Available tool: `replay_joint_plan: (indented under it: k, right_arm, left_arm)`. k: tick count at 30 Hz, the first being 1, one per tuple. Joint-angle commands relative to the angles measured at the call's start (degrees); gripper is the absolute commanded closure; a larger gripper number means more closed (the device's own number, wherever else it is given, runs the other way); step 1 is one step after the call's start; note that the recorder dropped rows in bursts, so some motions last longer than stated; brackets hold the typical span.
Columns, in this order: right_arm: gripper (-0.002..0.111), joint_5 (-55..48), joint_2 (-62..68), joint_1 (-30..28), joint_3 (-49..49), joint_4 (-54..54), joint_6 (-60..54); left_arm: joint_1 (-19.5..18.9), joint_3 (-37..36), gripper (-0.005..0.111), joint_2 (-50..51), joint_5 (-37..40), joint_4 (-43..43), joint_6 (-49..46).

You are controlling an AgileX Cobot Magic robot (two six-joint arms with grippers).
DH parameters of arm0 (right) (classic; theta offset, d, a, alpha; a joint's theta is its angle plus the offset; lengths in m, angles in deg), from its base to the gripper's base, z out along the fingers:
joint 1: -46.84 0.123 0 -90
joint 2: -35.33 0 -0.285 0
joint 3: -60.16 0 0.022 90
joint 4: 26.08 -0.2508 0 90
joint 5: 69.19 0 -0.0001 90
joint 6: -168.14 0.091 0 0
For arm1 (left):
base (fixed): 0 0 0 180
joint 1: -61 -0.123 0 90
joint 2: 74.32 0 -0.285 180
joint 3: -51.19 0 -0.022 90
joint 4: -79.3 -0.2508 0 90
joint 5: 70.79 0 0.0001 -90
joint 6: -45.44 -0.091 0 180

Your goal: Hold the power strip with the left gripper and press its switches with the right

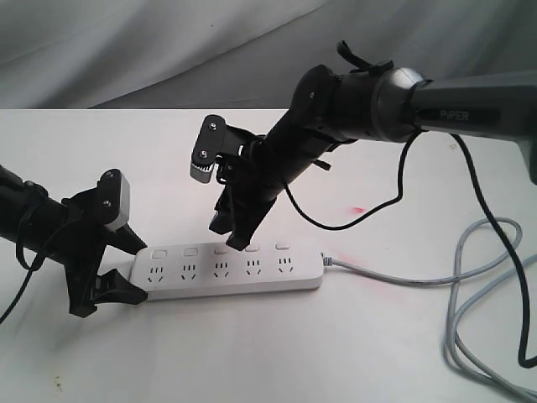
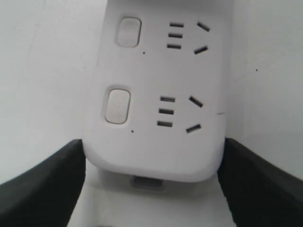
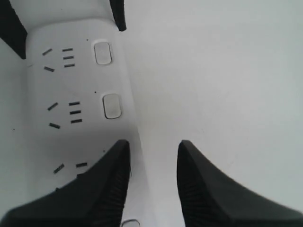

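Note:
The white power strip (image 1: pixel 226 270) lies flat on the table, its row of switches (image 1: pixel 190 251) along the far side. My left gripper (image 1: pixel 134 270) is shut on its left end, one black finger (image 2: pixel 71 170) pressed against each long side of the power strip (image 2: pixel 156 156). Two switches (image 2: pixel 117 105) show just beyond that grip. My right gripper (image 1: pixel 231 235) stands open over the strip's middle with nothing between its fingers. One fingertip (image 3: pixel 118 151) is just above the switch row and partly hides the third switch from the held end. The other hangs over bare table behind the strip.
The strip's thin grey cable (image 1: pixel 394 277) runs right and loops at the table's right edge. A black cable (image 1: pixel 503 252) hangs from the right arm over that area. A small pink mark (image 1: pixel 358 209) is on the table behind the strip.

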Motion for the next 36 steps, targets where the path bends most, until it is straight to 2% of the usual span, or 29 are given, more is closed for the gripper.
replay_joint_plan:
  k: [1, 36]
  right_arm:
    - [0.076, 1.21, 1.12, 0.58, 0.35, -1.12, -0.52]
    - [0.076, 1.03, 3.05, 0.58, 0.35, 1.64, -0.64]
  left_arm:
    - [-0.05, 0.26, 0.046, 0.01, 0.84, 0.19, -0.05]
    - [-0.05, 0.26, 0.046, 0.01, 0.84, 0.19, 0.07]
